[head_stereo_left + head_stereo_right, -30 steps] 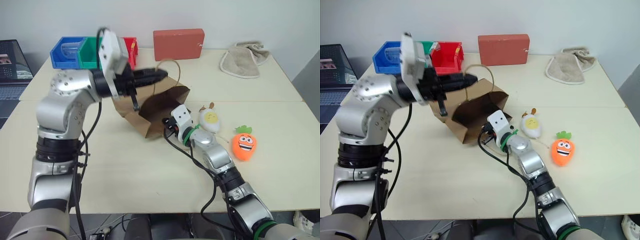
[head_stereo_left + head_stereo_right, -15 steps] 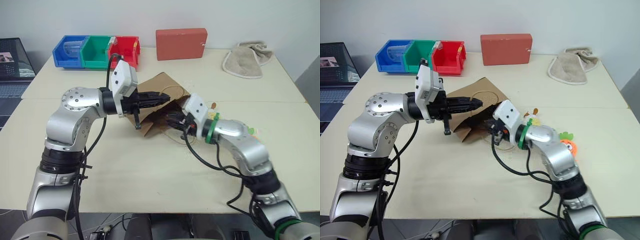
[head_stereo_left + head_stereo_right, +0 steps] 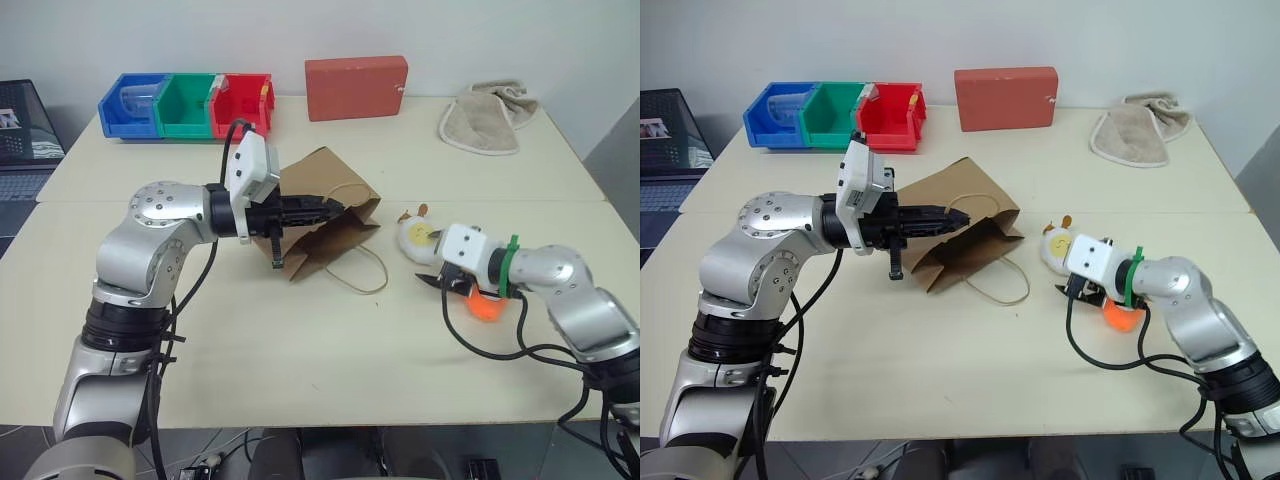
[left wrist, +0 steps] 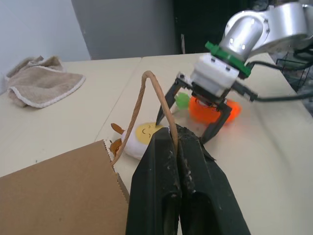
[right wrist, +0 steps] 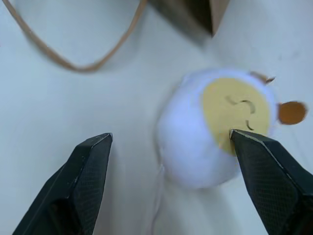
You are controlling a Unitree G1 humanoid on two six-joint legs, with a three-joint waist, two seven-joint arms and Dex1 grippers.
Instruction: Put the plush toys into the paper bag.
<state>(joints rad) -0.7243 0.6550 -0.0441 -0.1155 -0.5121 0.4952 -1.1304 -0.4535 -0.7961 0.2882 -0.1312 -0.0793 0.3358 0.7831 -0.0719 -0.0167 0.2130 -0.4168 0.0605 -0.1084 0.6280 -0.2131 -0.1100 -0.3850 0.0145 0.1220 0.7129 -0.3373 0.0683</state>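
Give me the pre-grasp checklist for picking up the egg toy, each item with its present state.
1. Right gripper open: ok, fingers spread wide.
2. Egg toy between the right gripper's fingers: not ok, it sits off toward one finger, not centred.
3. Left gripper shut on the bag handle: ok.
4. Paper bag mouth open enough for a toy: ok, the bag's mouth gapes open toward the front right.
5. Carrot toy clear of the grasp: cannot tell, it lies right behind the right gripper.
6. Second handle out of the way: ok, it lies loose on the table beside the bag.
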